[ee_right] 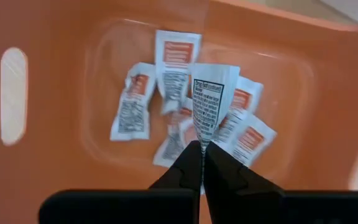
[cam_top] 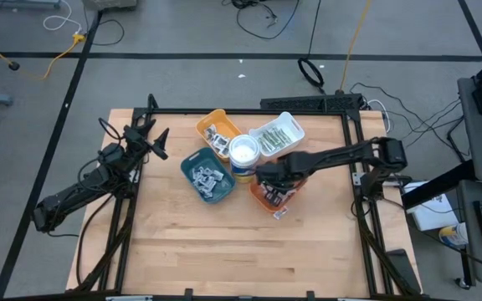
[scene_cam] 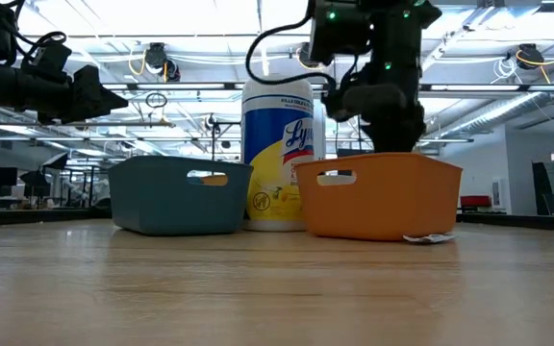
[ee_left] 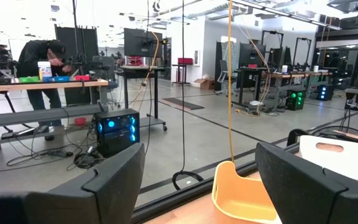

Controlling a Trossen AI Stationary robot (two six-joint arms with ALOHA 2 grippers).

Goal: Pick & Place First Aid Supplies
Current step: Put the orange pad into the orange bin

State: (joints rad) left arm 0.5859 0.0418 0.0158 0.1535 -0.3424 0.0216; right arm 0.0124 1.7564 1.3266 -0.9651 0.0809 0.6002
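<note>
The right gripper's point(ee_right: 202, 163) fingers point(ee_right: 185, 165) pinch one white packet point(ee_right: 213, 99) by its lower edge, just above the orange tray point(ee_right: 55, 56) at centre frame, where more red-marked packets point(ee_right: 135, 106) lie. One packet point(scene_cam: 429, 237) rests on the bench point(scene_cam: 277, 288) beside the tray. At upper left, the left gripper point(ee_left: 201, 180) hovers, fingers wide.

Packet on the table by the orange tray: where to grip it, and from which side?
Probably from above, pinching the edge away from the orange tray: the packet lies flat by the tray's foot, so its wall blocks that side. The right gripper, over the tray, holds another packet; the left gripper waits at the table's left.
</note>
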